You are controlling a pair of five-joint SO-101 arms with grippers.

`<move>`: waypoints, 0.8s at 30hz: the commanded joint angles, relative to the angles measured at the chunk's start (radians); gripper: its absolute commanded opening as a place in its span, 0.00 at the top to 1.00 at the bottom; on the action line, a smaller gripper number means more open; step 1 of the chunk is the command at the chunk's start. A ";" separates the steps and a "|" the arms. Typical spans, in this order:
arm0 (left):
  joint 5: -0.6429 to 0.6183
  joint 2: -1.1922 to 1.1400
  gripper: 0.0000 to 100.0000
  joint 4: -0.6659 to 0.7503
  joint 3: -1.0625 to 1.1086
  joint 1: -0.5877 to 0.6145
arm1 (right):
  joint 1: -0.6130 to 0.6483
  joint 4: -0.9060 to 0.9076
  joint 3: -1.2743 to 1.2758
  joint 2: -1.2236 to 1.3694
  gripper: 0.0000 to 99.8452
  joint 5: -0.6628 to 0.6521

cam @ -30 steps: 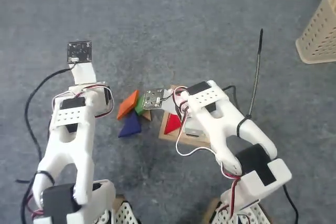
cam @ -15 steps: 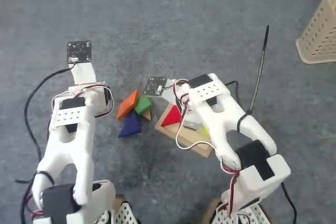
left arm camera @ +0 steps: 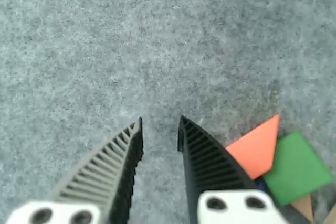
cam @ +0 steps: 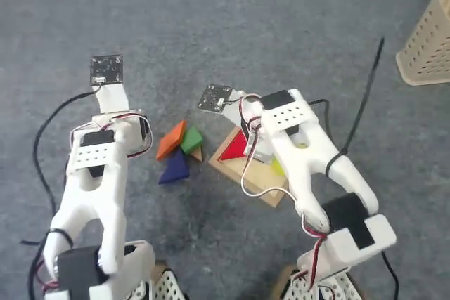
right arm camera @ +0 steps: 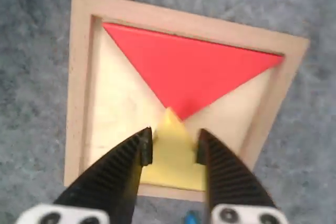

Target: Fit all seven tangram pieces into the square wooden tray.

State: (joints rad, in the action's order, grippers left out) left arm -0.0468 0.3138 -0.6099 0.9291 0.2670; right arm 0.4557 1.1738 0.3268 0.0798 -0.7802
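The square wooden tray (right arm camera: pixel 79 87) lies under my right gripper (right arm camera: pixel 173 135). A big red triangle (right arm camera: pixel 194 77) lies flat inside it. A yellow triangle (right arm camera: pixel 173 163) sits at the tray's edge, tip against the red one, and the right gripper is part open around it. From above, the tray (cam: pixel 264 189) lies turned at an angle, with the red triangle (cam: pixel 235 147) in it and the right arm over it. To its left lie the orange (cam: pixel 171 140), green (cam: pixel 190 138), blue (cam: pixel 174 166) and small tan (cam: pixel 197 154) pieces. My left gripper (left arm camera: pixel 157 129) stands open over bare carpet, beside the orange piece (left arm camera: pixel 257 148) and green square (left arm camera: pixel 294 169).
Grey carpet covers the whole table. A beige perforated basket (cam: pixel 427 40) stands at the far right edge. A thin black cable (cam: pixel 362 114) rises behind the right arm. The left arm (cam: pixel 95 166) stands to the left of the loose pieces.
The right arm has lifted a little and turned, and the tray has turned with it, so more of the tray and the red triangle shows. The left arm has not moved.
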 commanded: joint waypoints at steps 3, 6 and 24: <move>-0.008 0.052 0.89 0.020 -0.008 0.006 | -0.021 -0.021 -0.029 -0.073 0.84 0.026; -0.008 0.052 0.89 0.020 -0.008 0.006 | -0.031 -0.071 -0.026 -0.071 0.84 0.092; -0.008 0.052 0.89 0.020 -0.007 0.006 | -0.007 -0.179 0.005 0.064 0.84 0.129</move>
State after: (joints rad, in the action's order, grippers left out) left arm -0.0468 0.3138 -0.6099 0.9291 0.2670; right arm 0.4450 1.0157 0.3759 0.1227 -0.6651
